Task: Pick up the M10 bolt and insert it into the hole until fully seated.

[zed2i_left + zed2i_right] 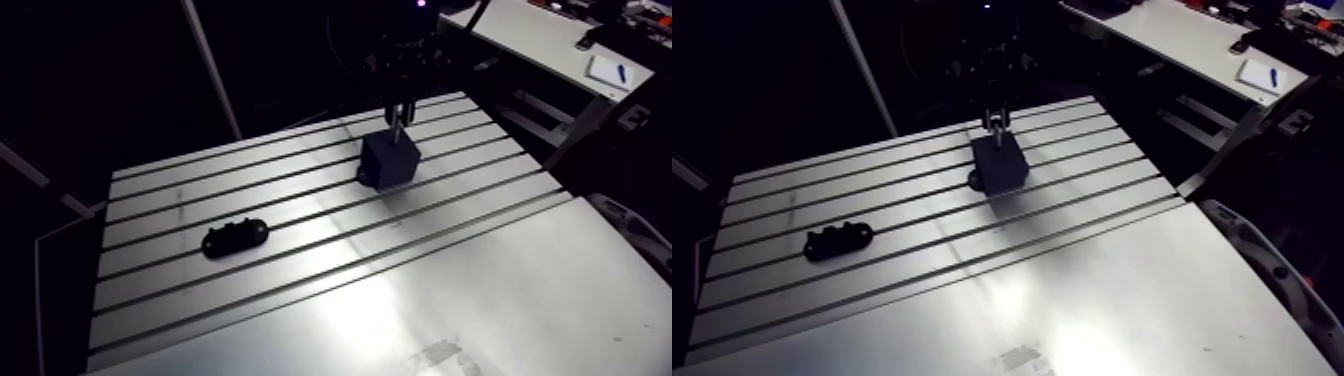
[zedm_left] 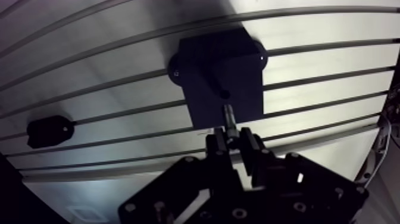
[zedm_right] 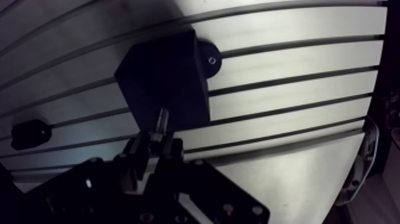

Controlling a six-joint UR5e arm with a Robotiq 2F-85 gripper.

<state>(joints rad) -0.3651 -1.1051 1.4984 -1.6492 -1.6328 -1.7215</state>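
Note:
A black block point(image 1: 390, 160) with a hole point(image 2: 224, 93) in its top face stands on the slotted aluminium table point(image 1: 300, 260), near the far edge. My gripper point(image 2: 230, 138) hangs directly above the block, shut on a metal bolt point(image 2: 228, 115) that points down toward the hole. In the wrist view the bolt's tip sits just short of the hole and looks apart from the block. In the arm view the bolt point(image 1: 397, 128) shows as a thin bright shaft just over the block's top.
A low black oval holder point(image 1: 235, 237) lies on the table to the left of the block, seen also in the wrist view as the dark holder point(image 2: 50, 130). The table's front part is a smooth plate point(image 1: 450, 300). A white desk and a pale curved object stand on the right side.

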